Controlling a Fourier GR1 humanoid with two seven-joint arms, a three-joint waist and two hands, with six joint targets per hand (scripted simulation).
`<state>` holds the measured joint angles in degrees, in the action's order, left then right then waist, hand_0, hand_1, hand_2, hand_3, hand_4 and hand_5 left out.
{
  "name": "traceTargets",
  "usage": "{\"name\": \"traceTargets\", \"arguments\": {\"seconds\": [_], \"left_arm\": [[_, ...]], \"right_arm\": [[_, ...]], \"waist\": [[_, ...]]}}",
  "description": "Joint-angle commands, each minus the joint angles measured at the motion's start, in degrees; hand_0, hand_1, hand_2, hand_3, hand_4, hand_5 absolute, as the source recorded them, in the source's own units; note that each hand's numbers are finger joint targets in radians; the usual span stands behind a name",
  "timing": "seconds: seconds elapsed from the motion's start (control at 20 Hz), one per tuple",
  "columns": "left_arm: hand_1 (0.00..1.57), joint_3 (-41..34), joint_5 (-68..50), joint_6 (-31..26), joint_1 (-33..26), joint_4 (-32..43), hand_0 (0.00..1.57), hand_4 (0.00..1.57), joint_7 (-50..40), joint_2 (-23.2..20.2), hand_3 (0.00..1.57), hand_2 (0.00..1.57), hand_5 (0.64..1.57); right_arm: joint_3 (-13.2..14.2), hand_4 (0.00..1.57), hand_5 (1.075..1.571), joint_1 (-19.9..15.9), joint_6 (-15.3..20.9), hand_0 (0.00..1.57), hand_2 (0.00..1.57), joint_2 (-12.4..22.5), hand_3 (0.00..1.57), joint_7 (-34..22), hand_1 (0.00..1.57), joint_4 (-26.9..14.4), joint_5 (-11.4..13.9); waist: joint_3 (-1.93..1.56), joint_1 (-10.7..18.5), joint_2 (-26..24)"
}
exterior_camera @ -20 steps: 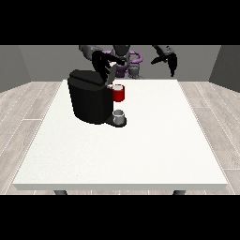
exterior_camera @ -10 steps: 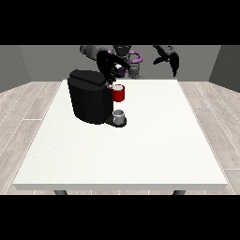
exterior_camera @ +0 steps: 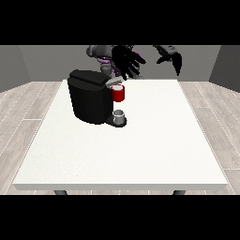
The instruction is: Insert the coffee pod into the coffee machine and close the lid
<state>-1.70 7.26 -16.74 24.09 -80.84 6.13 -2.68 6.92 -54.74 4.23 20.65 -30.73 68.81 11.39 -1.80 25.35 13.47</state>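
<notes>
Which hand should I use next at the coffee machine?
The robot's right hand, the hand at the view's left: it hangs just above the coffee machine, fingers spread. The hand at the view's right is off to the side, away from the machine.

Bare test room, lab-like: large white table [exterior_camera: 140, 150] sitting center, grey walls [exterior_camera: 28, 65] running across 12 o'clock, pale plank floor [exterior_camera: 23, 112] showing at 3 and 9 o'clock.

coffee machine [exterior_camera: 91, 101] blocking left, right side open
</notes>
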Motion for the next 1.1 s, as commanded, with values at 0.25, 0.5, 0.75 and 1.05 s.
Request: {"name": "traceTargets", "arguments": {"seconds": [0.25, 0.5, 0.75, 1.05], "left_arm": [[0.00, -0.83, -2.08, -1.86, 5.84, -2.26, 0.00, 0.38, -2.07, -1.14, 0.00, 0.00, 1.571], [0.00, -2.39, -3.37, -2.71, 6.18, -0.28, 0.00, 0.22, -0.93, -2.24, 0.00, 0.00, 1.571], [0.00, -1.62, -1.23, -0.32, 4.50, -1.42, 0.00, 0.30, 0.25, -1.58, 0.00, 0.00, 1.571], [0.00, -2.83, -2.85, -0.92, 1.94, -1.82, 0.00, 0.34, -0.30, -2.08, 0.00, 0.00, 1.571]], "right_arm": [[-2.76, 0.00, 1.571, -10.24, 0.19, 0.00, 0.00, -3.32, 0.00, 13.36, 0.00, -1.69, 0.77], [-3.44, 0.00, 1.571, -14.14, 1.76, 0.00, 0.00, -7.39, 0.00, 14.06, 0.00, -5.14, 0.64], [-1.27, 0.00, 1.571, -16.76, -1.72, 0.00, 0.00, -5.93, 0.00, 18.06, 0.00, -9.46, -1.81], [-4.36, 0.00, 1.571, -12.78, -0.22, 0.00, 0.00, -12.72, 0.00, 25.61, 0.00, -9.45, -1.47]], "waist": [[1.81, 6.52, 6.17], [1.84, 5.86, 7.86], [1.83, 3.08, 8.42], [1.81, 0.50, 4.73]]}}
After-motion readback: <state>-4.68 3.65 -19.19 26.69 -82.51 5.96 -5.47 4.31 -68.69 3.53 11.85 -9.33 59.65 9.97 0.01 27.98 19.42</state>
